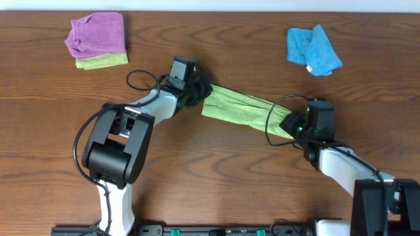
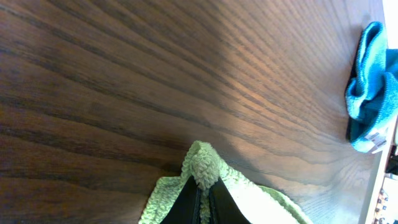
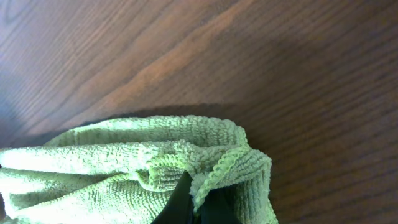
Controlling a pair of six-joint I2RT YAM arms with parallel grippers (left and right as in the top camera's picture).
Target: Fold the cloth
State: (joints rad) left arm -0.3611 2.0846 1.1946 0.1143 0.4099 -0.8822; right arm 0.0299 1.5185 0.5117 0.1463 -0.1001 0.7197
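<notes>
Arms reaching inward over the table [image 1: 210, 170], left gripper [image 1: 198, 92] and right gripper [image 1: 287, 123] each pinched closed on opposite ends of the cloth [image 1: 239, 108], stretched mid-table as a narrow band running upper left to lower right.

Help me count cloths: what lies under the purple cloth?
A yellow-green cloth lies under the purple cloth, only its near edge showing; the rest, and anything else beneath, is covered.
</notes>
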